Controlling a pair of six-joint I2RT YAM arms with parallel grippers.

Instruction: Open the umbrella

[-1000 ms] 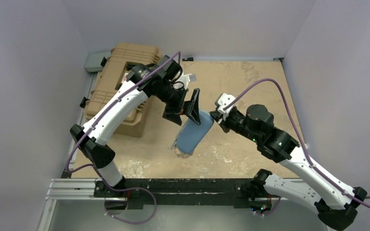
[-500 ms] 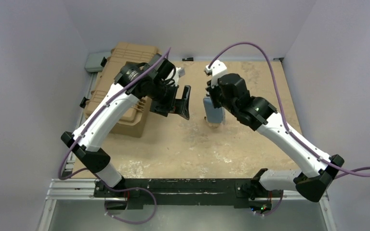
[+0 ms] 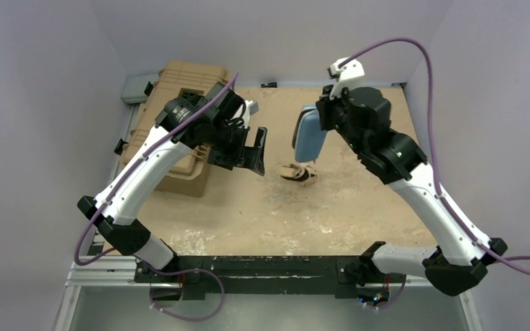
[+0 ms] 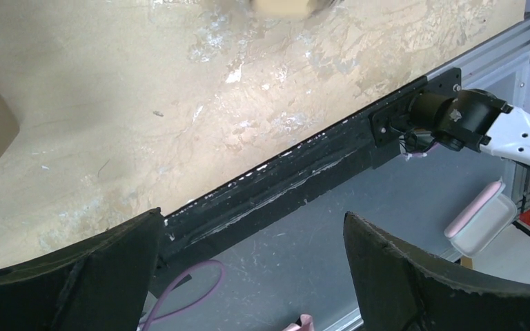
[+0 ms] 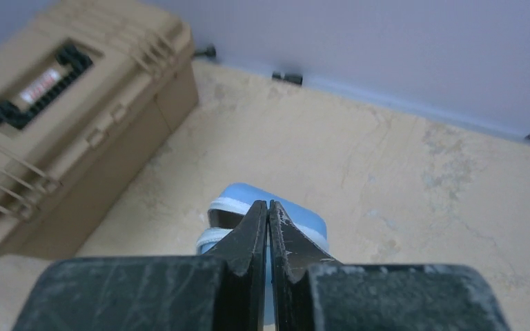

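Beige cloth with dark patches marks the umbrella (image 3: 301, 174), a small folded bundle still dropping onto the worktop (image 3: 269, 214) toward the far middle, its canopy not spread; neither arm touches it. Just on its far side hangs the light-blue sleeve (image 3: 308, 136), lifted off the worktop and tilted, its lower end close over the umbrella; whether the two touch cannot be told from above. The right end effector (image 5: 269, 207) has its fingers pressed together on the top edge of that sleeve; the blue fabric shows beneath the tips in the wrist view. The left end effector (image 3: 250, 153) hovers to the left of the umbrella, near but apart from it, with its fingers (image 4: 96, 269) spread wide and nothing between them; its wrist view looks across bare worktop to the black rail (image 4: 303, 186) at the near edge. A tan hard case (image 3: 179, 96) sits at the far left, partly under the left arm.
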